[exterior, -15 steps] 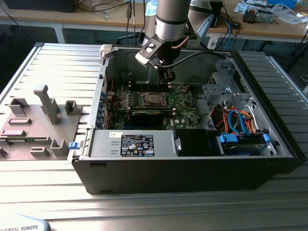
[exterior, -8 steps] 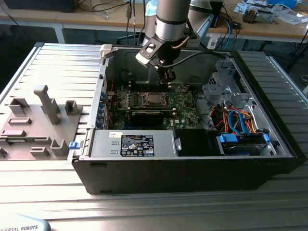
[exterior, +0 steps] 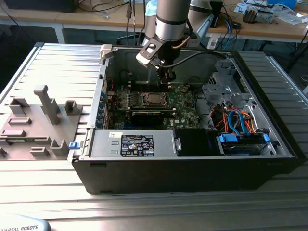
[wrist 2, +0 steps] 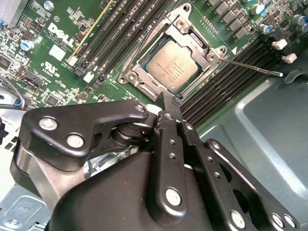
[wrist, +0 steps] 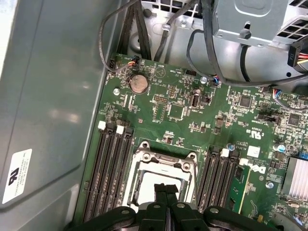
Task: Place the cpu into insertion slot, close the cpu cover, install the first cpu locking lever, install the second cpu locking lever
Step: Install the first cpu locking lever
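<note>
The cpu [wrist 2: 172, 65] lies flat in the insertion slot [exterior: 154, 99] on the green board inside the open computer case. The silvery cpu cover [wrist 2: 199, 41] lies down around it, its square opening showing the chip's metal top. One thin locking lever [wrist 2: 252, 67] sticks out sideways from a socket corner, over the black memory slots. My gripper [wrist 2: 165, 101] is shut with nothing between its fingers; its tips hover just above the socket's edge. The exterior view has the gripper [exterior: 167, 79] slightly behind the socket. The first wrist view shows the gripper [wrist: 166, 188] over the cover [wrist: 166, 156].
Black memory slots [wrist: 110, 173] flank the socket on both sides. A grey drive cage [exterior: 224, 89] with orange and blue cables [exterior: 236, 120] fills the case at the exterior view's right. The power supply [exterior: 132, 143] runs along the front. Grey fixtures [exterior: 45, 103] stand outside on the left.
</note>
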`<state>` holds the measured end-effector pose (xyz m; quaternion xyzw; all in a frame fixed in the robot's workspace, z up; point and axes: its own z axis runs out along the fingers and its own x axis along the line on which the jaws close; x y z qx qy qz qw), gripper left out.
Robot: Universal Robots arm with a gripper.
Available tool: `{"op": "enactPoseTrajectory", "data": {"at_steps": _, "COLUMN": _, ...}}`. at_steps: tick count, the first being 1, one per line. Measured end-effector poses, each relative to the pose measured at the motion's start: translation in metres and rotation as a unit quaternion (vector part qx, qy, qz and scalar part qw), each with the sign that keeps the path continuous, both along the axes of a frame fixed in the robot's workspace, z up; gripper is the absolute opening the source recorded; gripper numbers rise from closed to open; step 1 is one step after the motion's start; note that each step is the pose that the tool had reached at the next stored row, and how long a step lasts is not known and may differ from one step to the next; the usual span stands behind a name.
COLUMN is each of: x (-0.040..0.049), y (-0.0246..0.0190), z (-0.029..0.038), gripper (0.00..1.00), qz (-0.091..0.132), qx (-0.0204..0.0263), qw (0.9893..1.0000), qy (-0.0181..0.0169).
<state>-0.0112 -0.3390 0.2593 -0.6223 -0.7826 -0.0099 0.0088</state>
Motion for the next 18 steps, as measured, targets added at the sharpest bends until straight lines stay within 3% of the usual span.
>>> {"op": "enactPoseTrajectory", "data": {"at_steps": 18, "x": 0.0000, "y": 0.0000, "z": 0.0000, "gripper": 0.11, "qz": 0.026, "qx": -0.0001, "qw": 0.9997, "qy": 0.0000}}
